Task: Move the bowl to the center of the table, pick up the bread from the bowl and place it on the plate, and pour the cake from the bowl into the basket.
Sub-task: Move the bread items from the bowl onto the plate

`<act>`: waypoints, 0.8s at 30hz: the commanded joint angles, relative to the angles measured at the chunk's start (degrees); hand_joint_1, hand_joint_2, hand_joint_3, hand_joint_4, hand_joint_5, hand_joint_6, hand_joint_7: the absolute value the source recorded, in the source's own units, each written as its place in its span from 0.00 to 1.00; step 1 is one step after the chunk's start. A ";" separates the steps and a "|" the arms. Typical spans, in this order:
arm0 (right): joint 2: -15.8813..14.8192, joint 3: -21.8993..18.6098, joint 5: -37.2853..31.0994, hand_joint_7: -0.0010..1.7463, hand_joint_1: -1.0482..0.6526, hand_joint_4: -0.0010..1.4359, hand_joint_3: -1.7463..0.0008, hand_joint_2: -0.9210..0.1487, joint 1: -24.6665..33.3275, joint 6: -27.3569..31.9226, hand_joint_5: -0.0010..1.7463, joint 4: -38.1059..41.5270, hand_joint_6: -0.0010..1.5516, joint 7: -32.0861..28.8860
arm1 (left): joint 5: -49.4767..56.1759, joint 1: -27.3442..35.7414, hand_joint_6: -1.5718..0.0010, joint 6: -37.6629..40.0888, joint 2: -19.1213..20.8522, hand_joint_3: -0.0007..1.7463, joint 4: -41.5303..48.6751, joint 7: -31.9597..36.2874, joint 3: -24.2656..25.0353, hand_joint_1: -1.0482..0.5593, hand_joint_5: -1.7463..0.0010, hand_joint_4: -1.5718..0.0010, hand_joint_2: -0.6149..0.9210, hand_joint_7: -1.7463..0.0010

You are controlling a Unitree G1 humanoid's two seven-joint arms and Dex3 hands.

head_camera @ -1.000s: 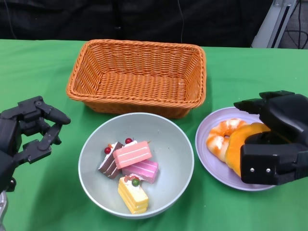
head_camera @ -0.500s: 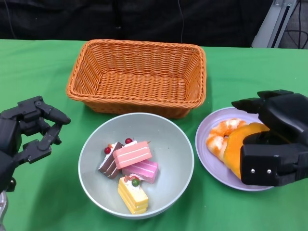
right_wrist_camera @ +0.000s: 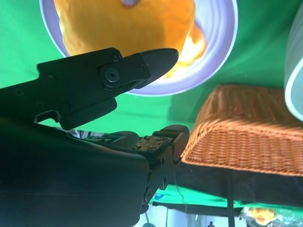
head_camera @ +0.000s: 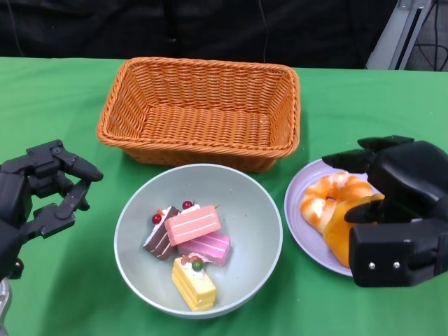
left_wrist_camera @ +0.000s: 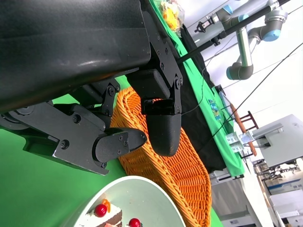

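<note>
The grey-green bowl point(head_camera: 238, 203) sits in the middle near the front and holds several cake slices point(head_camera: 192, 224). To its right, the lilac plate point(head_camera: 297, 192) carries a twisted bread point(head_camera: 329, 192) and an orange bread point(head_camera: 339, 227). My right hand point(head_camera: 399, 203) hovers over the plate's right half, fingers spread, one lying across the orange bread. In the right wrist view the bread point(right_wrist_camera: 128, 23) lies on the plate point(right_wrist_camera: 222, 47) beyond the parted fingers point(right_wrist_camera: 142, 64). My left hand point(head_camera: 35, 196) stays left of the bowl, fingers closed and holding nothing. The orange wicker basket point(head_camera: 199, 105) stands behind the bowl.
Green cloth covers the table. The basket's front wall nearly touches the bowl's far rim and stands close to the plate. In the left wrist view I see the basket point(left_wrist_camera: 165, 175) and the bowl's rim point(left_wrist_camera: 137, 198). Beyond the table stand other robot arms and equipment.
My right hand has shifted left and toward the front over the plate, its fingers still spread. The orange bread sits lower on the plate, and more of the twisted bread shows. Left hand unchanged.
</note>
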 commanded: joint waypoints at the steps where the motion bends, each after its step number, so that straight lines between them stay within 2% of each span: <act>1: -1.38 -0.50 0.62 0.00 0.20 0.24 0.99 0.00 0.94 -0.77 0.01 -1.12 0.32 1.09 | -0.39 0.75 0.46 -0.26 1.09 0.41 -0.18 0.11 0.58 0.61 0.14 0.49 0.88 0.39; 15: -1.73 -0.46 -0.52 0.00 0.20 0.24 0.99 0.00 2.20 -2.04 0.00 -1.63 0.32 1.40 | -0.82 1.04 0.46 0.16 1.03 0.42 -0.66 -0.26 0.68 0.63 0.14 0.49 0.88 0.38; 21: -1.71 -0.24 -3.55 0.00 0.19 0.22 0.99 0.00 2.73 -3.09 0.00 -2.29 0.30 -2.47 | -0.50 0.94 0.46 0.01 1.17 0.41 -0.31 0.02 0.69 0.62 0.14 0.48 0.88 0.39; 24: -1.58 -0.32 -4.71 0.00 0.17 0.17 0.99 0.00 3.08 -3.73 0.00 -2.65 0.27 -4.63 | -0.12 1.00 0.46 0.03 1.25 0.41 -0.43 0.29 0.65 0.61 0.14 0.48 0.88 0.39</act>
